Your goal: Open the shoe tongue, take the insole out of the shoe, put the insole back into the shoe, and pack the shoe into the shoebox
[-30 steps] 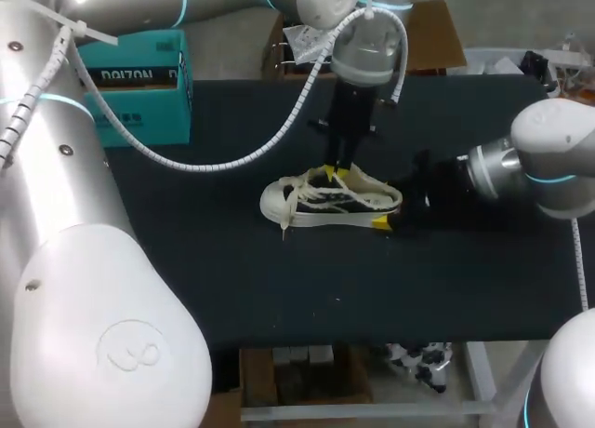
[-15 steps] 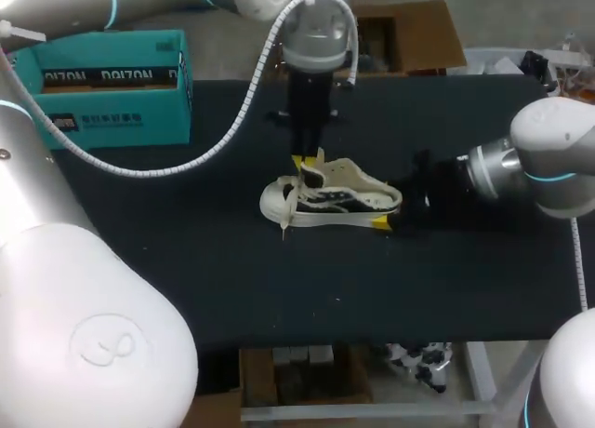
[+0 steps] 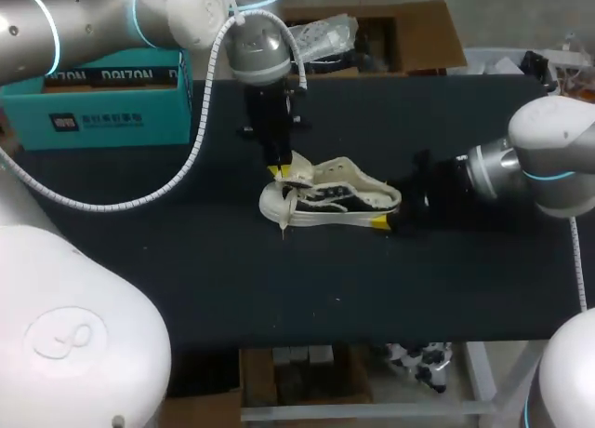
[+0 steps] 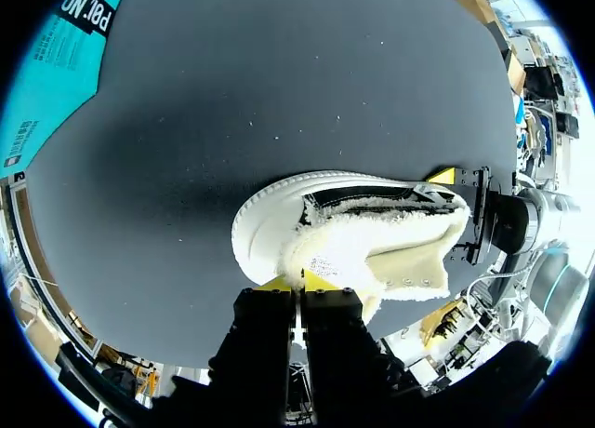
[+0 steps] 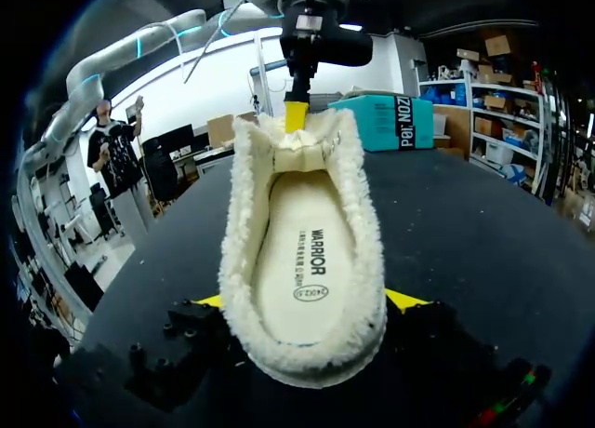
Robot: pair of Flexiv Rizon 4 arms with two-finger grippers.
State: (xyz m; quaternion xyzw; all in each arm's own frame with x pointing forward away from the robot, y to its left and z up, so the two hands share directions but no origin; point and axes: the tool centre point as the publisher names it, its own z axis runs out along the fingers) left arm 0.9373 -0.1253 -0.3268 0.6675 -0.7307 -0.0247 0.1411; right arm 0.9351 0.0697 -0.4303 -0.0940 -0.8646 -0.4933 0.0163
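The shoe (image 3: pixel 339 203) sits on its sole mid-tabletop (image 3: pixel 186 260), toe pointing left. The left gripper (image 3: pixel 288 173) hangs straight down over the toe end, yellow tips nipping the cream tongue (image 3: pixel 325 170), which stands lifted. The right gripper (image 3: pixel 389 216) is at the heel, one yellow tip showing. A teal shoebox (image 3: pixel 102 112) sits at the far left corner.

There is one shoe (image 3: pixel 330 200), with one tongue (image 4: pixel 349 251) and one insole (image 5: pixel 305 265). There is one teal shoebox (image 3: pixel 102 102); whether it has a separate lid is hard to tell from here. There is one table (image 3: pixel 279 288). Two arms are present, the left arm (image 3: pixel 93 23) and the right arm (image 3: pixel 548 158). That makes two grippers, the left gripper (image 4: pixel 297 283) and the right gripper (image 5: pixel 307 300), each with two yellow fingertips, four in all.
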